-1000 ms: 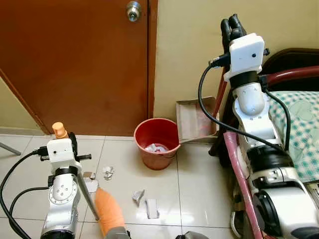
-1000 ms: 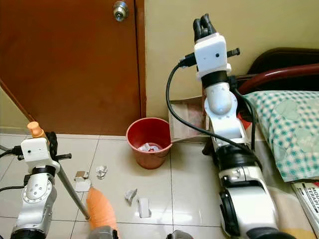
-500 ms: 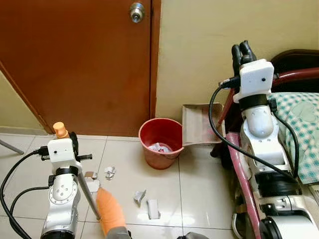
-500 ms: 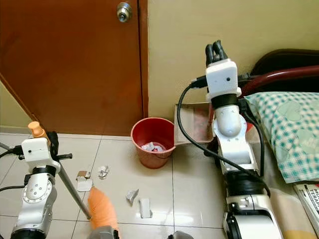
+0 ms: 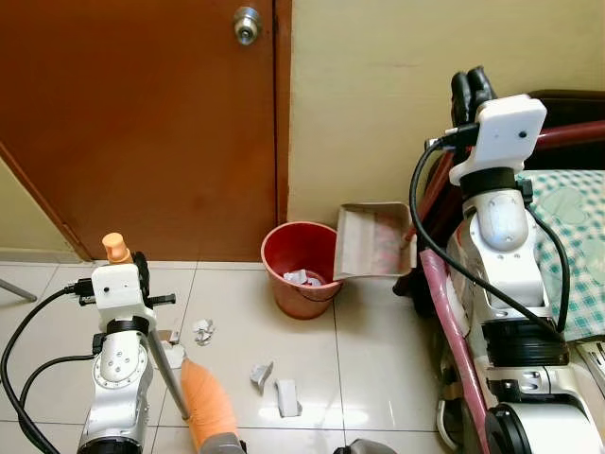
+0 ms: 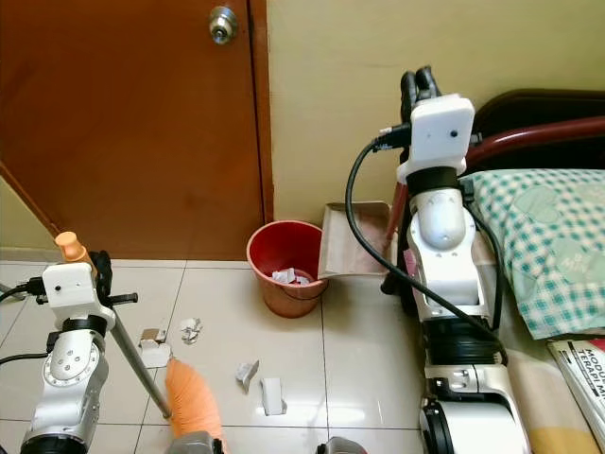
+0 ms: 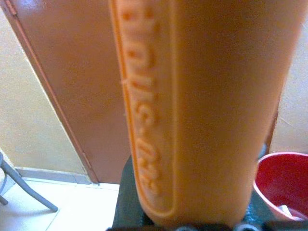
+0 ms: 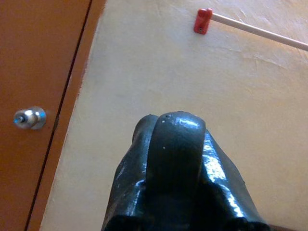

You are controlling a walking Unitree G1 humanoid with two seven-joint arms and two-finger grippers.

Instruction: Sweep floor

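Observation:
My left gripper (image 5: 130, 267) is shut on the broom's handle, whose orange tip (image 5: 115, 248) sticks up above it. That orange handle (image 7: 192, 106) looms close in the left wrist view. The silver pole slants down to the orange bristles (image 5: 208, 409) on the tiles. My right gripper (image 5: 470, 85) is raised by the wall, shut on the dustpan's red handle (image 5: 430, 187). The dustpan (image 5: 373, 241) hangs tilted beside the rim of the red bucket (image 5: 301, 274), which holds paper scraps. More scraps (image 5: 203, 330) (image 5: 262, 374) (image 5: 286, 397) lie on the floor.
A brown door (image 5: 142, 123) with a metal knob (image 5: 247, 24) stands behind the bucket, next to a yellow wall. A bed with a green checked pillow (image 6: 544, 246) and dark red frame (image 6: 529, 142) is close on the right. A grey chair leg (image 5: 14, 288) shows at far left.
My right arm has swung to the right and a little lower, and the dustpan has turned with its lip closer to the bucket's rim. The left arm and broom have stayed put.

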